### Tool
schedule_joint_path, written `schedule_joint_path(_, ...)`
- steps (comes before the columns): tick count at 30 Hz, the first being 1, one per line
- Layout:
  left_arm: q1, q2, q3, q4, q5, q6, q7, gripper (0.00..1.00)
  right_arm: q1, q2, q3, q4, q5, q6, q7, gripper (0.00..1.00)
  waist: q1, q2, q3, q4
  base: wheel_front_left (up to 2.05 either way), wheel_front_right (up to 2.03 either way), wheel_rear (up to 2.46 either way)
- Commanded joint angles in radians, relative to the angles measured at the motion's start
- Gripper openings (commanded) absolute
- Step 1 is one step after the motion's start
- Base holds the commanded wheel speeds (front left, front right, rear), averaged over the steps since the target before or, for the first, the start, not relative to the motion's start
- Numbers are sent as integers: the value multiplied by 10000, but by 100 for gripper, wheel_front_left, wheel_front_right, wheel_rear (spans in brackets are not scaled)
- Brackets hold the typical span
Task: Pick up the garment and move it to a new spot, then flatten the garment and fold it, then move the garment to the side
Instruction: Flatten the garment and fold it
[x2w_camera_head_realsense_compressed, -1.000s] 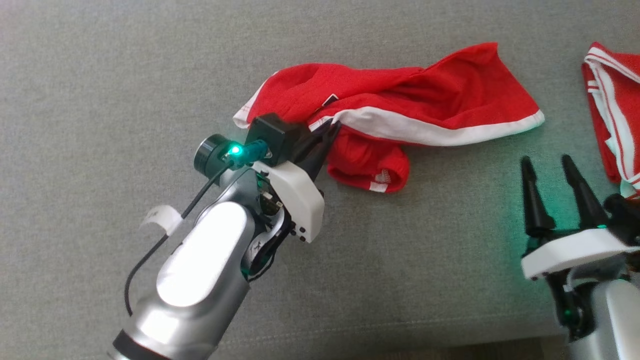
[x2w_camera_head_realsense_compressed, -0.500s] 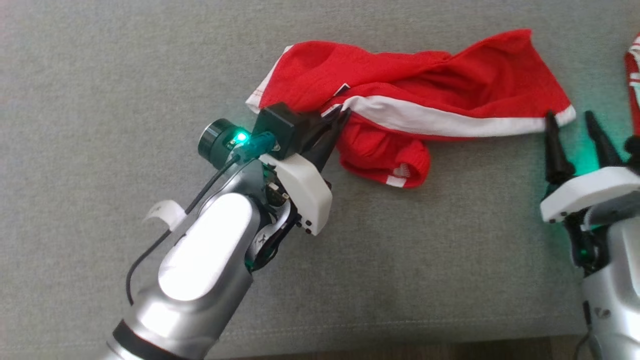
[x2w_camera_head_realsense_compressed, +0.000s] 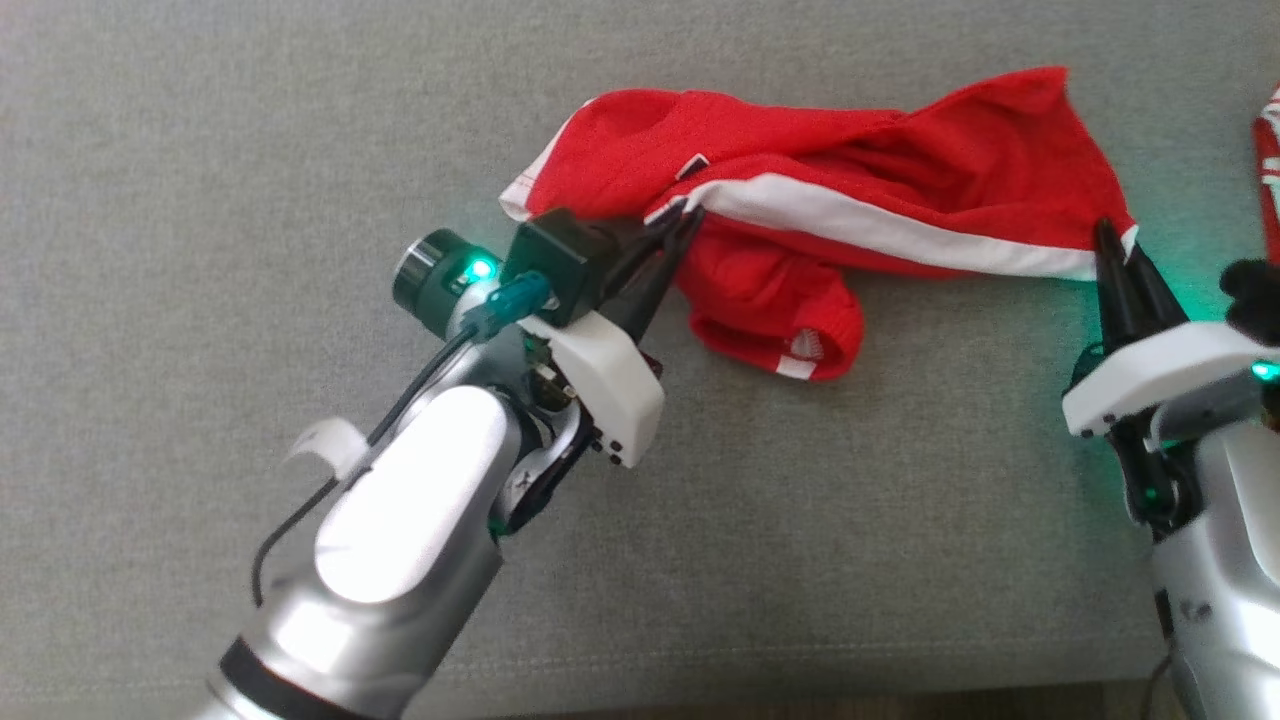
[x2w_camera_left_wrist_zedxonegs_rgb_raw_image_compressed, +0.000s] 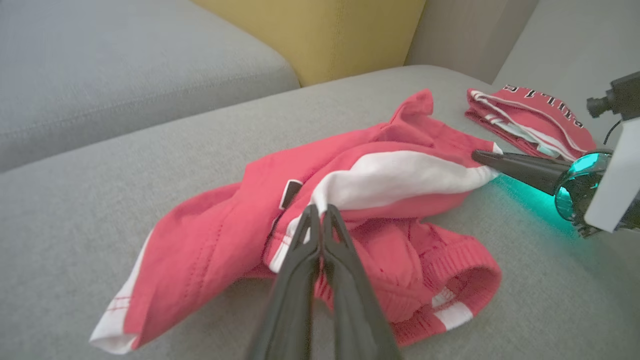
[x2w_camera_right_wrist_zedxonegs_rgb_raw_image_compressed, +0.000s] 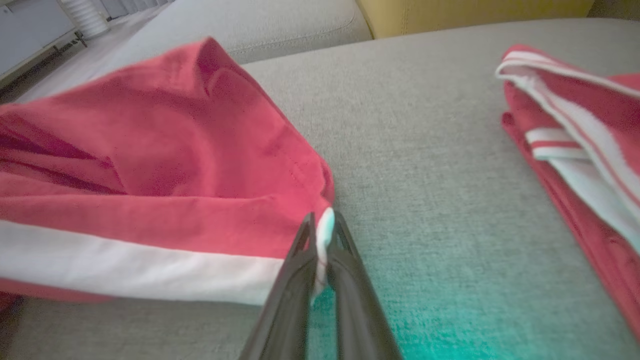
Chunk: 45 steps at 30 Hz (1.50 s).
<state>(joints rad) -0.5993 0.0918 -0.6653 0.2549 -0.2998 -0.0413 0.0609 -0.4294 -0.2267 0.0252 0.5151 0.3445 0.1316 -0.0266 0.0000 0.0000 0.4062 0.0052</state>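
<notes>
Left gripper (x2w_camera_head_realsense_compressed: 685, 218) clenched on the red garment (x2w_camera_head_realsense_compressed: 900, 160), fingers pinched together on the near end of its white stripe (x2w_camera_head_realsense_compressed: 850, 222), close to the garment's left part; same pinch seen in left wrist view (x2w_camera_left_wrist_zedxonegs_rgb_raw_image_compressed: 318, 212), tips on the stripe's edge; right gripper (x2w_camera_head_realsense_compressed: 1118, 250) clamped on the white-hemmed corner at the garment's right end, hem squeezed between the two fingers in right wrist view (x2w_camera_right_wrist_zedxonegs_rgb_raw_image_compressed: 322, 225); garment (x2w_camera_left_wrist_zedxonegs_rgb_raw_image_compressed: 210, 240) lies crumpled and stretched sideways on the grey sofa cushion (x2w_camera_head_realsense_compressed: 200, 200), between the two grippers; ribbed band (x2w_camera_head_realsense_compressed: 800, 345) with white bars bunched on the near side, below the stripe; folded red-and-white garment (x2w_camera_right_wrist_zedxonegs_rgb_raw_image_compressed: 575, 150) sits apart at the far right, lettering on it unreadable; yellow cushion (x2w_camera_left_wrist_zedxonegs_rgb_raw_image_compressed: 325, 35) behind the seat.
</notes>
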Motion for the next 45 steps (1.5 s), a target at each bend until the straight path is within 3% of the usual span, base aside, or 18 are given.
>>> schedule_joint_path(1, -220, 287, 312, -526, 144, 109, -216, 0, 315, -83, 166, -678, 115, -9, -214, 0, 0, 0, -216, -92, 0, 0, 0)
schedule_joint_path(9, 125, 1198, 462, -1839, 545, 419, -272, 0, 529, -261, -180, -4078, 165, -9, 297, 0, 0, 0, -1043, -288, 0, 0, 0)
schedule_joint_path(10, 125, 1198, 462, -1839, 545, 419, -272, 0, 529, -261, -180, -4078, 165, -9, 297, 0, 0, 0, -1043, -288, 0, 0, 0)
schedule_joint_path(19, -209, 2357, 994, -3837, 954, 613, 366, 0, 160, -1, -1306, -6777, 606, -9, 2039, 0, 0, 0, -1890, -43, 0, 0, 0)
schedule_joint_path(30, -1418, 3069, 1705, -4946, 1285, 712, 1039, 0, -772, 43, -1528, -7608, 682, -9, 3064, 0, 0, 0, -2904, -38, 0, 0, 0)
schedule_joint_path(38, -1909, 3032, 2103, -5103, 1112, 912, 1093, 0, -1367, 162, -1557, -7616, 645, -9, 3347, 0, 0, 0, -3078, -134, 0, 0, 0)
schedule_joint_path(45, -2140, 2744, 2356, -4518, 585, 963, 838, 0, -1910, 280, -1556, -7011, 744, -9, 3428, 0, 0, 0, -2328, -76, 0, 0, 0)
